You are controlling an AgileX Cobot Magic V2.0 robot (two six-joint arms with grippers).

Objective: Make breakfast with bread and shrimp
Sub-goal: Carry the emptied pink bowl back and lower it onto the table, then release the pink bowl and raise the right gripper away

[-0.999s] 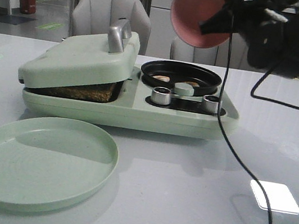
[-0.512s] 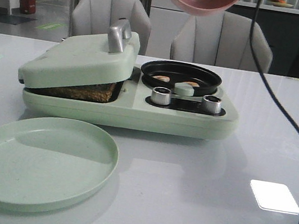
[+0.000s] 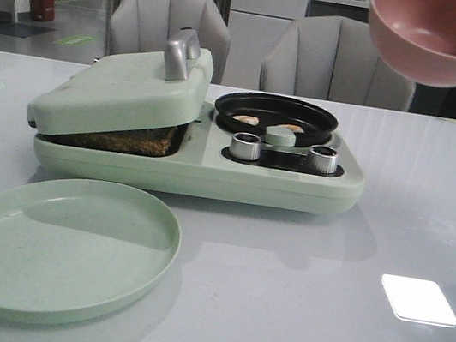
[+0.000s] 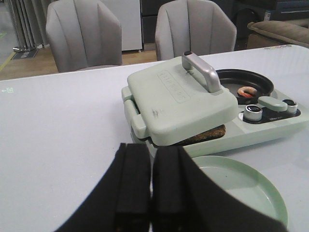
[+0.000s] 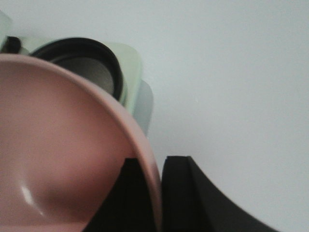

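The right tool (image 5: 153, 193) is pinching the rim of a pink bowl (image 3: 440, 40) at the upper right of the front view, one finger inside the wall and one outside, and the bowl is showing empty in the right wrist view. The left tool (image 4: 150, 193) is sitting with its fingers slightly apart, low in the left wrist view and short of the green plate (image 3: 61, 240).

The shrimp (image 4: 247, 91) are lying in the round black pan (image 3: 276, 114) at the centre of the front view, just behind the two silver knobs (image 3: 246, 146). They are looking small, curved and probably slick, light enough to roll or slip, so a pinch across the thick middle of one curl seems the safest hold.

The bread (image 3: 124, 139) is showing only as a brown, toasted edge at the left, under the tilted lid (image 3: 119, 89) of the green breakfast maker (image 3: 210, 177). It is likely light, springy and easy to crush or tear, so holding it by the crust edge looks best, once the lid is raised by its silver handle (image 3: 179, 55). The empty plate is waiting on the table (image 3: 316, 324) at the lower left.
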